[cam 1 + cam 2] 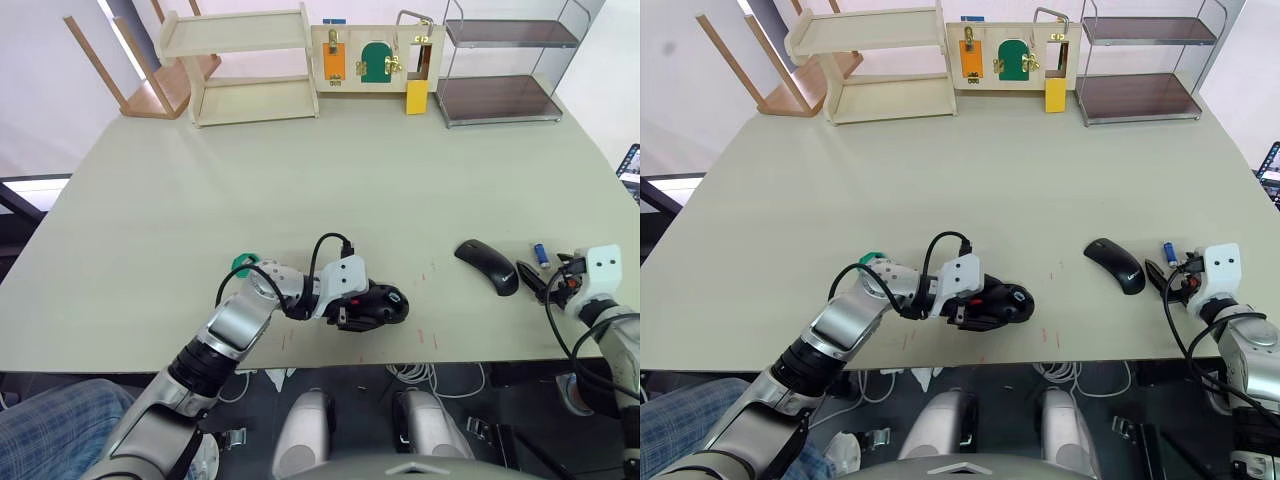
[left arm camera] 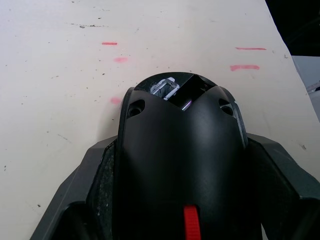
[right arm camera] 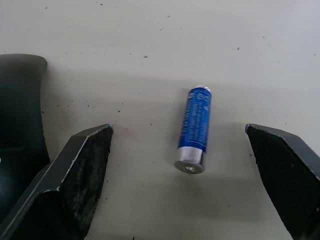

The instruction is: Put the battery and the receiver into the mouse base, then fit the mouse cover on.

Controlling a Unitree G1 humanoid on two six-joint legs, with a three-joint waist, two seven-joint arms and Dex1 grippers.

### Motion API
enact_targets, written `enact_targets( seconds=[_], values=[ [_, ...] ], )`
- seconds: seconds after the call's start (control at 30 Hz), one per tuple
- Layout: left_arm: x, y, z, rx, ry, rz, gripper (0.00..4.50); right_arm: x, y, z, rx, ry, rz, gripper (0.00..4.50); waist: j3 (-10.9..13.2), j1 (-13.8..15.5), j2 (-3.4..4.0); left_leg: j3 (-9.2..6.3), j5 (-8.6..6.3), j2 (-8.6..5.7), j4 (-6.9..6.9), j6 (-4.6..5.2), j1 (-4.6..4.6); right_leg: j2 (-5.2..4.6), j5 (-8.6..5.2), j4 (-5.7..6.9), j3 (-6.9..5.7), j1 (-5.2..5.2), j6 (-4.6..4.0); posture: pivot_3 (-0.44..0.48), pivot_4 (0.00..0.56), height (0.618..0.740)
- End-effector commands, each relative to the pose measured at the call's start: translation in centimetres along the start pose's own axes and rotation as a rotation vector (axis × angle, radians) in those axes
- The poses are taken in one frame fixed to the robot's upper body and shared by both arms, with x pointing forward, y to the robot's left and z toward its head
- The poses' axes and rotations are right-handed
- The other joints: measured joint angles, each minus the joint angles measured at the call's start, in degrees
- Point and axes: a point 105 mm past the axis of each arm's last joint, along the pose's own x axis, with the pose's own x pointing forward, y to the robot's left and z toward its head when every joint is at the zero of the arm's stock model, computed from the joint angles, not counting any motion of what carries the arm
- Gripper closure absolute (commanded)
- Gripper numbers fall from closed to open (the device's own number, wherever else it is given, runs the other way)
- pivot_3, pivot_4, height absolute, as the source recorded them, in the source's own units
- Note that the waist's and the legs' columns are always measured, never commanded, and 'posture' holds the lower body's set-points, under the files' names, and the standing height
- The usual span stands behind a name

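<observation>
- Where the pale matte desk [image 1: 300,190] nears its front edge, the left pincer [image 1: 375,310] is clenched on the mouse base [image 1: 385,303], a black oval body with a red strip, its inner compartment exposed.
- The mouse cover [image 1: 487,265], a smooth black curved shell, lies between the base and the battery.
- The battery [image 3: 194,129], a glossy blue cylinder with a silver end, lies flat between the released right pincer's [image 3: 180,170] spread fingers, touching neither.
- Wooden shelves [image 1: 250,65] and a wire rack [image 1: 505,60] stand along the far edge.
</observation>
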Motion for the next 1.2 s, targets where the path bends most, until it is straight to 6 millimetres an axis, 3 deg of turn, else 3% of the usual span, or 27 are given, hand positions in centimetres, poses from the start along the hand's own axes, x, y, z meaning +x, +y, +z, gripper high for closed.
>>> enact_targets(
  seconds=[0.03,0.17,0.2,0.27,0.4,0.57,0.67,0.93,1.1,1.2],
  values=[
    [0.5,-0.5,-0.6,-0.008,0.025,-0.017,1.53,-0.2,-0.2,0.5,0.001,-0.010,-0.015,1.54,0.00,0.03,0.00,0.00,0.00,0.00,0.00,0.00,0.00,0.00,0.00,0.00,0.00,0.00,0.01,0.000,0.150,0.740],
    [0.5,-0.6,-0.6,-0.010,0.023,-0.016,1.53,-0.4,-0.2,0.2,0.015,-0.005,-0.022,3.39,0.00,0.05,0.00,0.00,0.00,0.00,0.00,0.00,-0.01,0.00,-0.02,0.00,0.00,0.00,0.03,0.000,0.150,0.740],
    [0.5,-0.5,-0.5,-0.010,0.023,-0.015,1.53,-0.5,-0.2,0.2,0.020,-0.003,-0.031,3.58,0.00,0.05,0.00,0.00,0.00,0.00,0.00,0.00,-0.01,0.00,-0.02,0.00,0.00,0.00,0.03,0.000,0.150,0.740],
    [0.6,-0.5,-0.5,-0.009,0.022,-0.014,1.53,-0.7,-0.4,0.0,0.025,0.001,-0.046,4.38,0.00,0.11,0.00,0.00,0.00,0.00,0.00,0.00,-0.01,-0.01,-0.02,0.00,0.00,0.00,0.04,0.000,0.150,0.740],
    [0.6,-0.5,-0.5,-0.007,0.022,-0.015,1.53,-1.2,-0.9,0.5,0.000,-0.008,-0.051,4.38,0.00,0.17,0.00,-0.01,0.00,0.00,0.01,0.00,-0.01,-0.01,-0.03,0.00,0.00,0.00,0.05,0.000,0.150,0.740],
    [0.6,-0.6,-0.5,-0.004,0.024,-0.018,1.53,-2.4,-1.1,2.9,-0.034,-0.041,0.015,4.38,-0.01,0.19,0.01,0.00,0.00,-0.01,0.01,0.00,-0.03,-0.01,-0.03,-0.01,0.00,0.00,0.06,0.000,0.150,0.740],
    [0.6,-0.6,-0.6,-0.003,0.026,-0.020,1.53,-3.0,-0.6,3.4,0.003,0.021,0.073,4.38,-0.02,0.05,0.06,0.01,0.00,-0.01,0.01,0.00,-0.02,-0.01,-0.04,-0.01,0.02,-0.01,0.07,0.000,0.150,0.740],
    [0.5,-0.6,-0.7,0.001,0.032,-0.024,1.53,-4.3,3.9,7.3,-0.063,0.086,0.318,4.38,-0.03,0.08,0.07,-0.04,0.00,0.00,0.02,0.01,-0.06,-0.01,-0.05,-0.02,-0.02,-0.02,0.09,0.000,0.150,0.740],
    [0.4,-0.5,-0.7,0.002,0.036,-0.027,1.53,-4.6,6.9,8.3,-0.055,0.179,0.454,4.38,-0.03,0.08,0.05,-0.07,-0.01,0.01,0.03,0.01,-0.09,-0.01,-0.06,-0.04,-0.05,-0.02,0.09,0.000,0.150,0.740],
    [0.4,-0.6,-0.7,0.003,0.038,-0.029,1.53,-5.5,10.1,8.7,-0.071,0.240,0.617,4.38,-0.02,0.11,0.03,-0.10,-0.01,0.01,0.03,0.01,-0.13,-0.01,-0.06,-0.07,-0.08,-0.04,0.09,0.000,0.150,0.740]
  ],
)
